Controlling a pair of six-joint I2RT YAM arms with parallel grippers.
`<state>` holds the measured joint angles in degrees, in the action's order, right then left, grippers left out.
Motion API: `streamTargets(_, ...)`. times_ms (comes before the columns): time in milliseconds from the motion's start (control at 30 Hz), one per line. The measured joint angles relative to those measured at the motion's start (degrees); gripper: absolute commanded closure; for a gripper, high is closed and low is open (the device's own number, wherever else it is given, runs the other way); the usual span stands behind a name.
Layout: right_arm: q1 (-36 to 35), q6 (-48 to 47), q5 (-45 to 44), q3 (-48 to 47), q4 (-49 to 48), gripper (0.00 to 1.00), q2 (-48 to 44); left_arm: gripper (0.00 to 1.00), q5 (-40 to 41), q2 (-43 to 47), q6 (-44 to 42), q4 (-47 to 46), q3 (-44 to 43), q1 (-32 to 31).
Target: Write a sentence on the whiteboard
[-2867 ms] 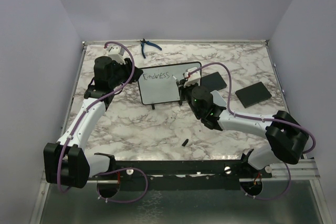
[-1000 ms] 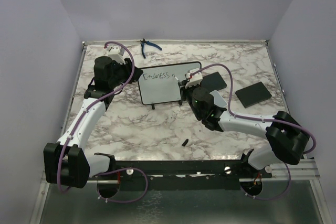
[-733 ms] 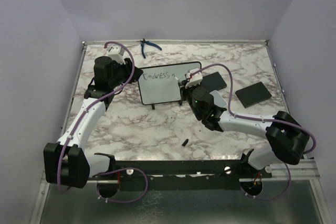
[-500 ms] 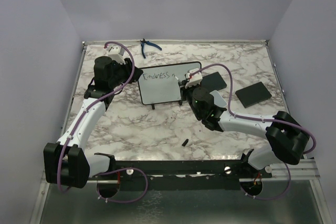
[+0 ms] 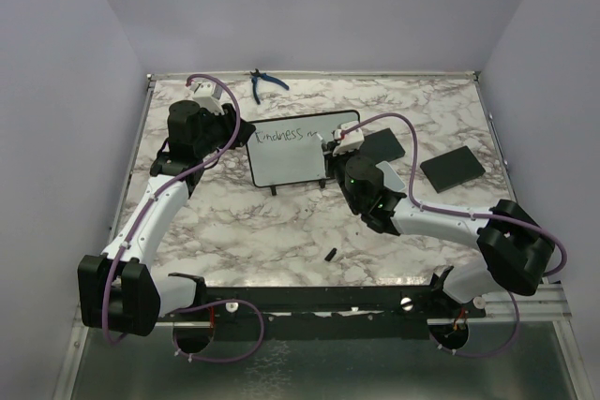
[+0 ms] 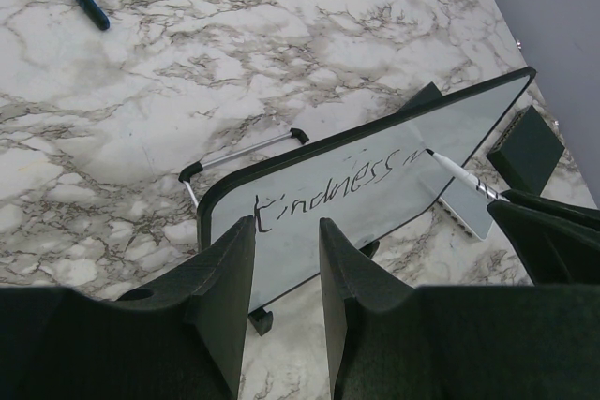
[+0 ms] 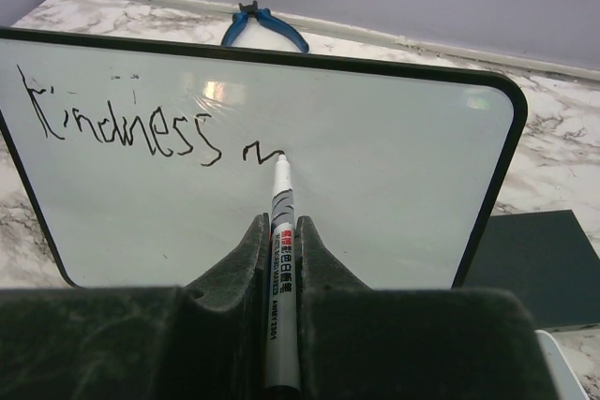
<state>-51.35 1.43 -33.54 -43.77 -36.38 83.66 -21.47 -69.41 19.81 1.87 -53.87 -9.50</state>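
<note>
The whiteboard (image 5: 295, 158) stands tilted on its small feet at the table's middle back. It also shows in the left wrist view (image 6: 394, 185) and the right wrist view (image 7: 394, 203). The sentence (image 7: 122, 124) reads "Kindness" in black, followed by a short squiggle. It shows in the left wrist view too (image 6: 328, 189). My right gripper (image 7: 279, 224) is shut on a white marker (image 7: 280, 203) whose tip touches the board at the squiggle's end. From above, the right gripper (image 5: 339, 149) is at the board's right part. My left gripper (image 6: 286, 236) is open and empty, just off the board's left end (image 5: 239, 130).
Blue pliers (image 5: 265, 83) lie at the back edge. Two flat black pads (image 5: 382, 145) (image 5: 453, 167) lie to the right of the board. A small black cap (image 5: 331, 253) lies on the marble near the front. Purple walls close in on three sides.
The right gripper has moved the marker a little to the right along the board. A short squiggle now follows "Kindness". The left arm has not moved.
</note>
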Motion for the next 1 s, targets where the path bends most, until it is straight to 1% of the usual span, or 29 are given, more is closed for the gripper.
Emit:
streamTargets(733, 0.00, 1.53, -0.68, 1.09, 0.11, 1.00, -0.17, 0.65, 0.00, 0.00, 0.00, 0.00, 0.02, 0.00)
streamTargets(833, 0.00, 1.09, -0.37, 1.62, 0.15, 1.00, -1.36, 0.65, 0.00, 0.00, 0.00, 0.00, 0.00, 0.00)
streamTargets(1000, 0.00, 0.13, 0.96, 3.39, 0.04, 1.00, -5.81, 0.65, 0.00, 0.00, 0.00, 0.00, 0.00, 0.00)
